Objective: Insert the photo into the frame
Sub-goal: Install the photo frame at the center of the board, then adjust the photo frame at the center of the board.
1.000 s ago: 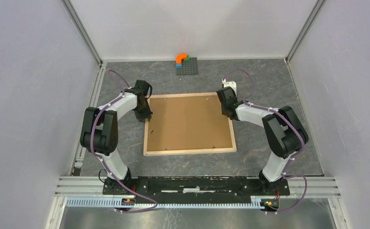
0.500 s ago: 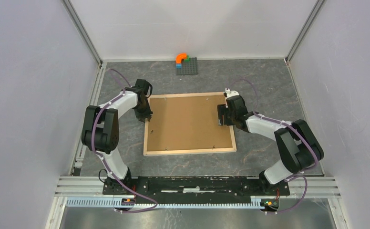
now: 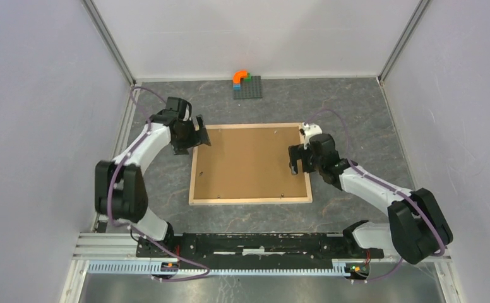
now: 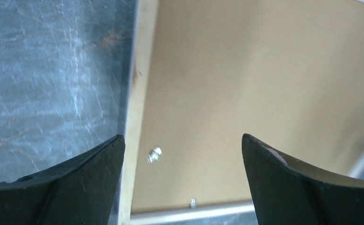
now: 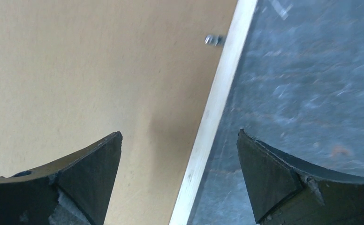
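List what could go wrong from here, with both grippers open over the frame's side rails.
1. The left gripper hangs over the frame's left rail with the rail close to one finger. If it descends, that finger might strike and shove the frame.
2. The right gripper could snag the small metal tab beside its rail.
3. No photo is visible, and the backing board hides whether it is seated.

Left arm (image 3: pixel 143 144) and right arm (image 3: pixel 369 184) show white links, black joints, purple cables, black fingers (image 4: pixel 53 187).
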`<action>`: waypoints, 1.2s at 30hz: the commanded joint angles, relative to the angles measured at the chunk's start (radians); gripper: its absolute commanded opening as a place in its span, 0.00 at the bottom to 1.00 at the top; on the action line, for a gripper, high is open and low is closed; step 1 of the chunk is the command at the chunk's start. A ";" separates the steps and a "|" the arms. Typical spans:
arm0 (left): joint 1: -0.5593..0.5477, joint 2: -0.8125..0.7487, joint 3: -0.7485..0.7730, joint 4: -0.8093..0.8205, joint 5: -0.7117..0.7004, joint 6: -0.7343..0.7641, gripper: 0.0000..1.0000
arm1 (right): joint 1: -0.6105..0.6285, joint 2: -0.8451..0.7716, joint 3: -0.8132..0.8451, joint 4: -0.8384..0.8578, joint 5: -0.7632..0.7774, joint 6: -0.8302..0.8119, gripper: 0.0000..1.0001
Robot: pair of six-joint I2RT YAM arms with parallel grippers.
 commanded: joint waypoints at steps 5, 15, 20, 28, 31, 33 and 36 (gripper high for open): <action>-0.166 -0.439 -0.291 0.040 0.146 -0.151 1.00 | -0.086 0.193 0.314 0.049 -0.036 -0.136 0.98; -0.591 -0.605 -0.581 0.273 0.135 -0.502 1.00 | -0.145 0.674 0.819 -0.001 -0.273 -0.125 0.96; -0.659 -0.485 -0.609 0.419 0.181 -0.579 1.00 | -0.146 0.779 0.889 -0.012 -0.312 -0.101 0.96; -0.661 -0.307 -0.567 0.458 0.166 -0.579 0.92 | -0.154 0.807 0.816 0.020 -0.375 -0.091 0.94; -0.652 -0.281 -0.544 0.415 0.115 -0.562 0.90 | -0.157 0.769 0.749 0.033 -0.380 -0.082 0.93; -0.627 -0.268 -0.527 0.379 0.089 -0.547 0.88 | -0.159 0.728 0.678 0.048 -0.393 -0.067 0.93; -0.563 -0.256 -0.502 0.338 0.059 -0.507 0.85 | -0.161 0.663 0.568 0.107 -0.405 -0.037 0.92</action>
